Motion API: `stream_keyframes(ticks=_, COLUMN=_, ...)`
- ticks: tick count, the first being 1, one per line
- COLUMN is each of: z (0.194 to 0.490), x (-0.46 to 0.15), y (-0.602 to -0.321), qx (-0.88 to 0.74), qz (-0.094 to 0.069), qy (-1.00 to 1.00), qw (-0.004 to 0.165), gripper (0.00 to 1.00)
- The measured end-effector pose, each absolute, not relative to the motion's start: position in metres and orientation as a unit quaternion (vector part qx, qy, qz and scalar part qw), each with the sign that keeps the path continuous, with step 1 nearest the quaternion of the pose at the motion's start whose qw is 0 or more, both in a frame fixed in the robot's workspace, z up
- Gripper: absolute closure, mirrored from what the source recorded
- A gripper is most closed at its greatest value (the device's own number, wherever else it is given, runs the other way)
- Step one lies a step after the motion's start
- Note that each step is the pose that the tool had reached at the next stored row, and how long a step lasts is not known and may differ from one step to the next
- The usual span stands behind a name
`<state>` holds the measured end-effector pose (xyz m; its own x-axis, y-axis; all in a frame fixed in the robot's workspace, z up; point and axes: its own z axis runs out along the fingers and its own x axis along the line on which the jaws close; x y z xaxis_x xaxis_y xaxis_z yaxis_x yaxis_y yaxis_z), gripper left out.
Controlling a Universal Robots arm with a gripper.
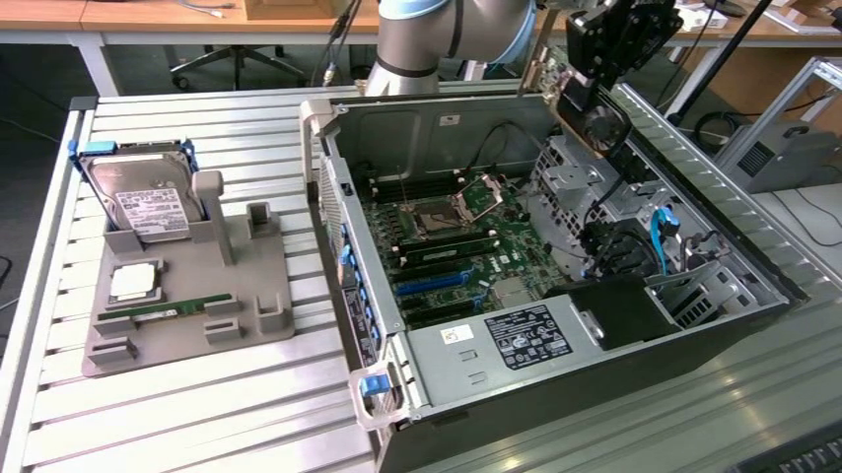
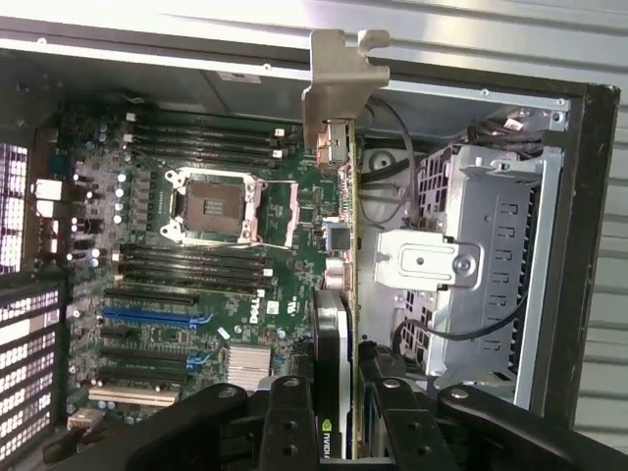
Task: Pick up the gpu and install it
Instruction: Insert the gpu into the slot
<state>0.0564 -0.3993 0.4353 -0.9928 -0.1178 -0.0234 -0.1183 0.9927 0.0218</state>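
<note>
Got the gpu (image 2: 334,334) clenched in my end effector (image 2: 339,402), hanging over the open computer case (image 1: 435,118), well clear of the motherboard (image 2: 196,255) (not seated in anything yet). Its long axis runs straight out from my grip, with the silver bracket (image 2: 339,88) at the far end. The blue slot (image 2: 157,317) lies off toward the card's fan side.

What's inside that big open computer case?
A green circuit board with an empty chip socket, slots, cables and a metal drive cage. The card in the gripper covers a strip of the board.
</note>
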Motion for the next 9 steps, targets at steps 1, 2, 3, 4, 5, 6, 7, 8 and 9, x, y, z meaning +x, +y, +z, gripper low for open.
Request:
stream_keyframes(ticks=1, z=0.4353, x=0.0564, y=-0.3993, qx=-0.067, qz=0.011, qy=0.998, qw=0.011, gripper=0.73)
stream_keyframes(ticks=2, z=0.4353, x=0.0564, y=-0.3993, qx=-0.074, qz=0.011, qy=0.997, qw=0.011, gripper=0.73)
stream_keyframes(ticks=3, z=0.4353, x=0.0564, y=-0.3993, qx=-0.082, qz=0.01, qy=0.997, qw=0.011, gripper=0.73)
stream_keyframes(ticks=4, z=0.4353, x=0.0564, y=-0.3993, qx=-0.089, qz=0.01, qy=0.996, qw=0.011, gripper=0.73)
stream_keyframes(ticks=5, z=0.4352, x=0.0564, y=-0.3992, qx=-0.1, qz=0.009, qy=0.995, qw=0.01, gripper=0.73)
stream_keyframes(ticks=6, z=0.4353, x=0.0564, y=-0.3992, qx=-0.106, qz=0.008, qy=0.994, qw=0.01, gripper=0.73)
stream_keyframes(ticks=7, z=0.4353, x=0.0564, y=-0.3992, qx=-0.113, qz=0.007, qy=0.994, qw=0.01, gripper=0.73)
stream_keyframes(ticks=8, z=0.4352, x=0.0564, y=-0.3992, qx=-0.12, qz=0.005, qy=0.993, qw=0.01, gripper=0.73)
stream_keyframes(ticks=9, z=0.4352, x=0.0564, y=-0.3992, qx=-0.124, qz=0.005, qy=0.992, qw=0.009, gripper=0.73)
